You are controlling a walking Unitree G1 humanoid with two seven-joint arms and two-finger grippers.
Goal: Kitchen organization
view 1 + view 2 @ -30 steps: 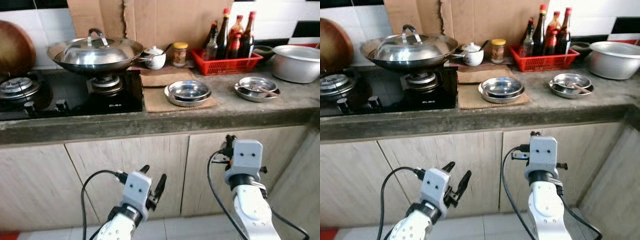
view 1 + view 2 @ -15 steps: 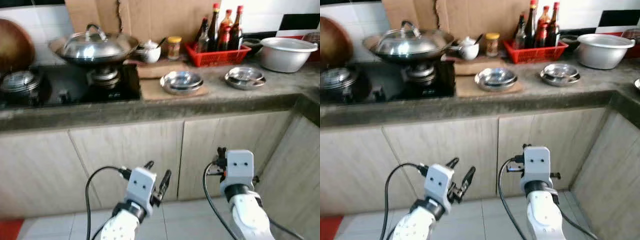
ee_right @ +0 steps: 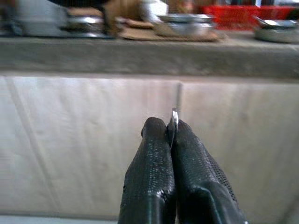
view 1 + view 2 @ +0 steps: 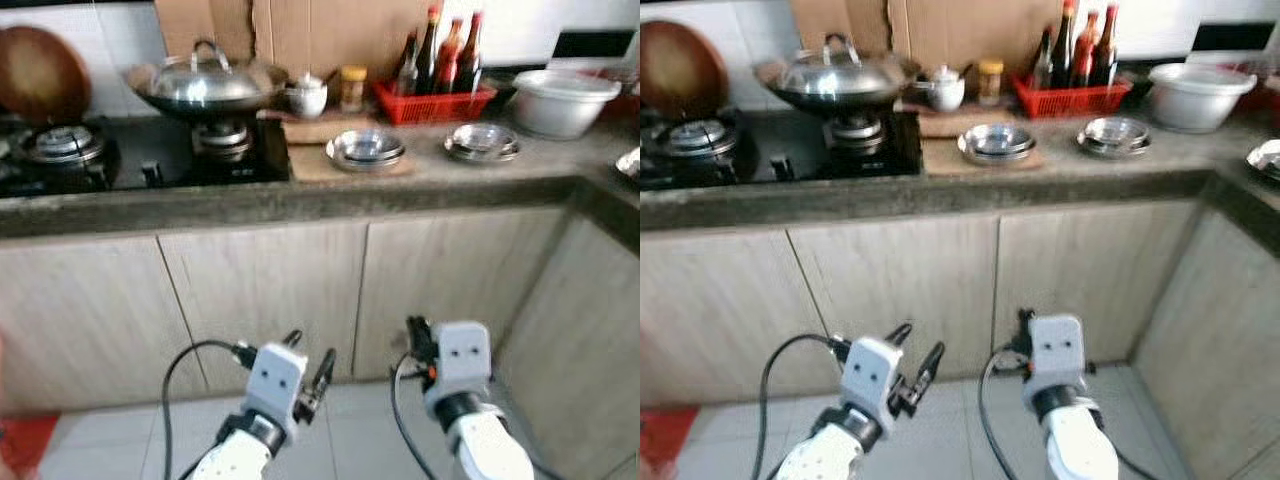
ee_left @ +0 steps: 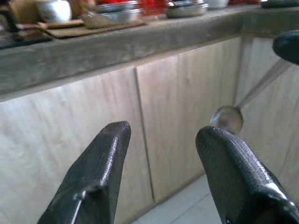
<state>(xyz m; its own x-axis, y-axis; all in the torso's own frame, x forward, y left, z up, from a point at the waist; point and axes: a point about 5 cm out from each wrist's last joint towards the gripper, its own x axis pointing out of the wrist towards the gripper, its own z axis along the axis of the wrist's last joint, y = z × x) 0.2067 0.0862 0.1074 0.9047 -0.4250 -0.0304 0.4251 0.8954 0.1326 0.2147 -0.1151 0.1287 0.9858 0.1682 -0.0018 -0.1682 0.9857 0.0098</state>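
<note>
**Spoon held low in front of the cabinet doors**

The right claw (image 3: 169,126) is clenched on a metal spoon (image 5: 226,119). In the right wrist view a thin shiny edge stands between its two black fingers, which are pressed together. In the left wrist view the round bowl of the spoon hangs free in the air in front of the wooden cabinet doors (image 4: 260,290), and its handle goes up at a slant to the dark claw at the picture's edge.

The left claw (image 5: 161,133) is released, with its fingers spread wide and nothing between them. Both claws are low, below the edge of the counter (image 4: 300,195) and above the tiled floor (image 4: 110,440).

On the counter there is a black stove (image 4: 150,160) with a lidded wok (image 4: 205,85). Beside the stove a stack of steel dishes (image 4: 366,150) lies on a brown mat, and a second steel dish (image 4: 481,143) is further right. Behind them stands a red basket (image 4: 435,100) with dark bottles (image 4: 445,50), and a pale basin (image 4: 560,100) is near it.
</note>
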